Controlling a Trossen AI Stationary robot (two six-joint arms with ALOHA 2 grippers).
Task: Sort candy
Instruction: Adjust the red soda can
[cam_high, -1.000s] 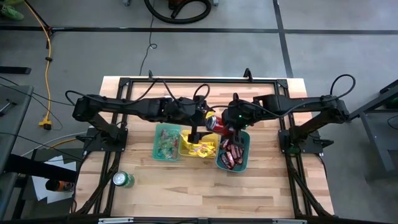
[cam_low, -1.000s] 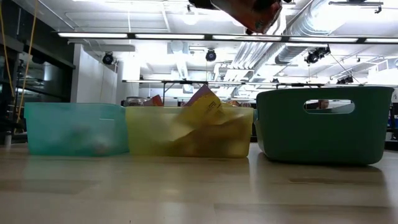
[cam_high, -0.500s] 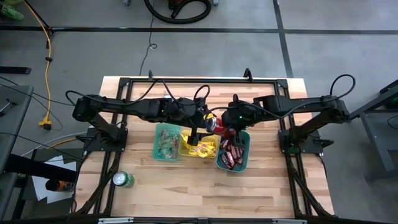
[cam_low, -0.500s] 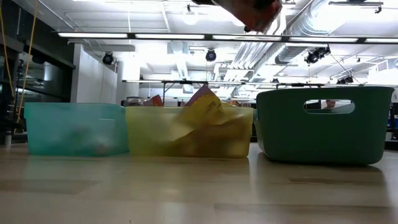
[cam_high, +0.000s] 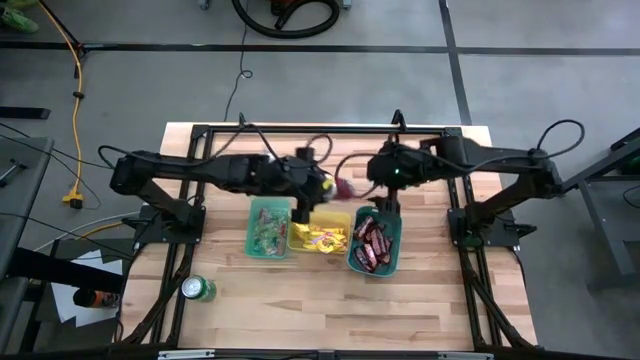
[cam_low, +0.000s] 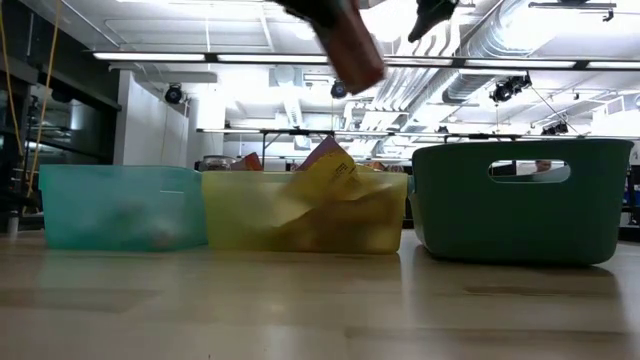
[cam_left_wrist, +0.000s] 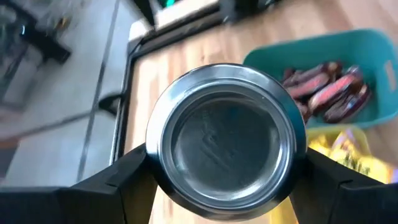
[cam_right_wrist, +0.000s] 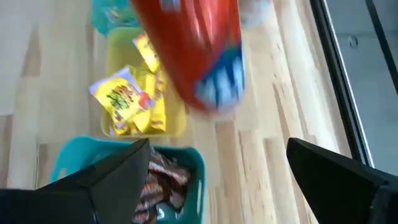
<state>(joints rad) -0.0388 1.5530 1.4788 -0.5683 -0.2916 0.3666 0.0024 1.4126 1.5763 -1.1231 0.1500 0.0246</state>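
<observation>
Legible text: none.

Print visible but unreadable on the yellow square candy packets (cam_right_wrist: 127, 99) in the yellow plastic bin (cam_right_wrist: 111, 59); white-and-blue marking on the red aluminium soda can (cam_right_wrist: 199, 50) blurred beyond reading; wrappers of the dark brown-and-red oblong bars (cam_left_wrist: 326, 93) in the teal plastic bin (cam_left_wrist: 311, 48) too small to make out; green soda can (cam_high: 197, 290) on the wooden table (cam_high: 300, 300) likewise.

Glossy red metal can (cam_right_wrist: 193, 50) with polished silver base (cam_left_wrist: 225, 138), pale smooth wood table (cam_high: 300, 300) (planked), translucent plastic bins (cam_low: 300, 215), shiny candy (cam_right_wrist: 134, 102) wrappers
</observation>
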